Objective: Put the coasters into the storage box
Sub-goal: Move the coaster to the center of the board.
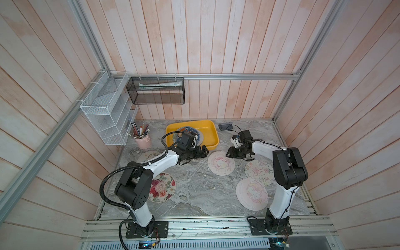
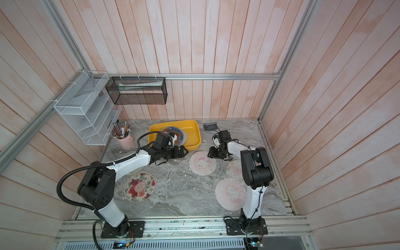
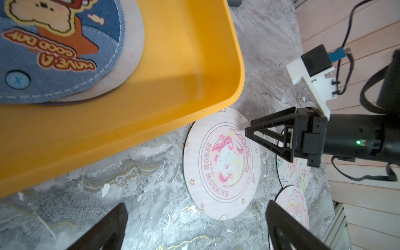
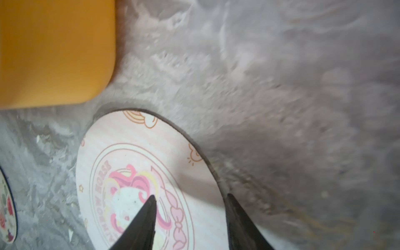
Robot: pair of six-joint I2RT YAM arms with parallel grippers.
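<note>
1. Well in front of the storage box's left end, a flowered coaster [image 1: 162, 188] lies flat on the table [image 1: 194, 190].
2. Just before the box's near wall, the left gripper [image 1: 200, 152] hovers, jaws spread wide, empty.
3. Inside the box, a blue coaster [image 3: 54, 47] tops a pale coaster [image 3: 132, 54].
4. By the box's near right corner lies the Rainbow Horse coaster [image 4: 134, 164]; the right gripper [image 4: 190, 195] straddles its edge, jaws half-spread, pinching nothing.
5. Farther right of the box lie a butterfly coaster [image 1: 258, 171] and a pony coaster [image 1: 252, 194].

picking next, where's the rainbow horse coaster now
In both top views the rainbow horse coaster lies flat on the table, just in front of the storage box's near right corner, with the right pincer over its edge.
</note>
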